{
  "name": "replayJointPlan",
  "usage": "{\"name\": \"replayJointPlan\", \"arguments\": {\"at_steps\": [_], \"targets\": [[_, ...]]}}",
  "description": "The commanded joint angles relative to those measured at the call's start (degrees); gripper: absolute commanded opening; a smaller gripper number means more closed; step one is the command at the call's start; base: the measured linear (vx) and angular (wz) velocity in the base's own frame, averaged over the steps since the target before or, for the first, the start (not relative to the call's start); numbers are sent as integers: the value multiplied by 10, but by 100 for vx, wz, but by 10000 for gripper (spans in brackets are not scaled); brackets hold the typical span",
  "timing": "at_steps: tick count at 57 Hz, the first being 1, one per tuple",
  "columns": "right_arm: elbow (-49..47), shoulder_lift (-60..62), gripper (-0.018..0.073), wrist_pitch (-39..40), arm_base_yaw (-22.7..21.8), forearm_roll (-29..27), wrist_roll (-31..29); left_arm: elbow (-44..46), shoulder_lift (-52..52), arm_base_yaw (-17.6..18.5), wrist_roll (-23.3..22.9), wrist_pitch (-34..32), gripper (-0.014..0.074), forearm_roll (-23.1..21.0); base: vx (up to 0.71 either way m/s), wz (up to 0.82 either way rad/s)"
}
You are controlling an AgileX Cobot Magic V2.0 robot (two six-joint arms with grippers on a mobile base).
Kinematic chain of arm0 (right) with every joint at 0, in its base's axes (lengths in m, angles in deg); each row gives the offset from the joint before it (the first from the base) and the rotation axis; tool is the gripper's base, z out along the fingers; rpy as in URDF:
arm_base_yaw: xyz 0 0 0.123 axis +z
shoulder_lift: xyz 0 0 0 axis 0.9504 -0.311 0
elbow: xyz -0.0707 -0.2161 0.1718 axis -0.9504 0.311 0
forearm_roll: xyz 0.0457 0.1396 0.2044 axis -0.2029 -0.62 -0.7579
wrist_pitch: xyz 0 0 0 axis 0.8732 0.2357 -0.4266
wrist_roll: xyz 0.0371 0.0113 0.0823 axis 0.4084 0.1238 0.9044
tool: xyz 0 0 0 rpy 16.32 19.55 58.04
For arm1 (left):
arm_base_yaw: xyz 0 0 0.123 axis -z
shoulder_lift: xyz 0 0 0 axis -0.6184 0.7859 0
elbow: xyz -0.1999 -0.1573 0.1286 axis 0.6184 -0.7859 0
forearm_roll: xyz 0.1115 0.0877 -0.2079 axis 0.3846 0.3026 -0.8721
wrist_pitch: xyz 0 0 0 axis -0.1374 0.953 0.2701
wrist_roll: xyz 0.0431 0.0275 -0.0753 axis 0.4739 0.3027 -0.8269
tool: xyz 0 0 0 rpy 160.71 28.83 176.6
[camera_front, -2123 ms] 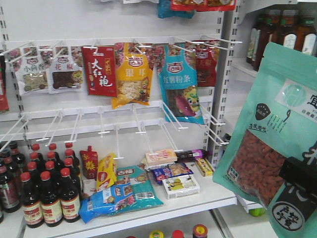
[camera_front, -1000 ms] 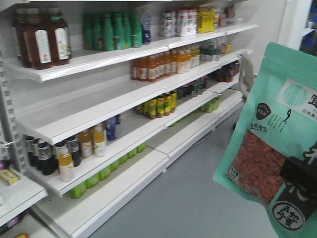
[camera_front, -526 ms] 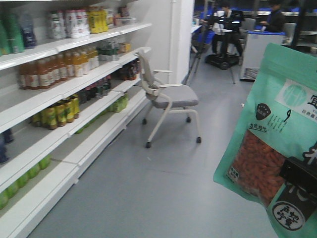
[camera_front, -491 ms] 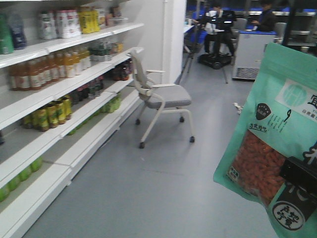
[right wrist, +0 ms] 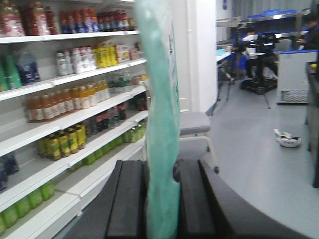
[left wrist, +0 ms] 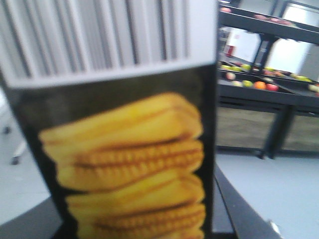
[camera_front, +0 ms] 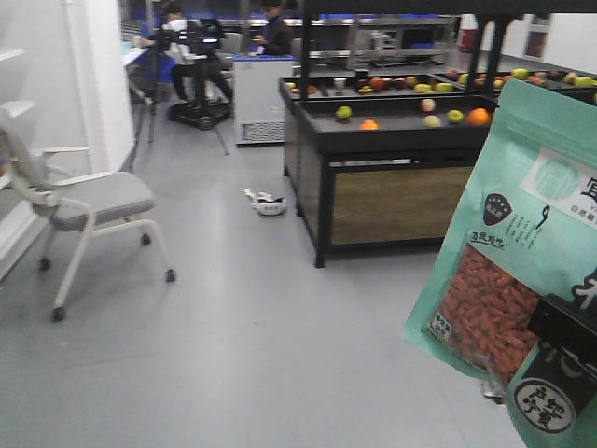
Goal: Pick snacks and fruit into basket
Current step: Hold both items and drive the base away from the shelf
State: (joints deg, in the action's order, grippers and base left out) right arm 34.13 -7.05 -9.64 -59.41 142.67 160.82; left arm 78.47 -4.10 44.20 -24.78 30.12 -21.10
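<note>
Shelving has swung out of the front view since half a second ago, the chair (camera_front: 84,201) has slid to the left edge, and a dark produce stand (camera_front: 392,177) now fills the far side. The pouch (camera_front: 522,252) of red berries has kept its place low on the right of that view, so we judge that the base is turning, not the arm.

Our right gripper (right wrist: 162,199) pinches the pouch near its lower edge. Both dark pads press flat against its sides, and the bag rises straight up above them, edge-on to the wrist camera. Held upright and close like this, it stays clear of the drink shelves (right wrist: 75,99) off to the gripper's left as we travel.

Our left gripper (left wrist: 139,219) seems to be clamped on a box (left wrist: 124,149) printed with yellow corn and a barcode. The box fills the blurred wrist view, so we read the hold only from its hanging clear of the floor.

The basket appears in no view. Fruit (camera_front: 478,117) lies on the stand ahead of the left gripper, too small to pick out the dark green one. The pouch is in hand but not yet delivered.
</note>
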Motion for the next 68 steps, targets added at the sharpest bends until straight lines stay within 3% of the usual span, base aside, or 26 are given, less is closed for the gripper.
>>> {"name": "replayJointPlan", "arguments": {"at_steps": [1,68], "targets": [[-18,0,-9,-21,-2,2,0,21,7,4,1,-58,2,4,21,-85],[-18,0,-9,-19,-2,2,0,21,7,4,1,-58,2,4,25,-52]]}}
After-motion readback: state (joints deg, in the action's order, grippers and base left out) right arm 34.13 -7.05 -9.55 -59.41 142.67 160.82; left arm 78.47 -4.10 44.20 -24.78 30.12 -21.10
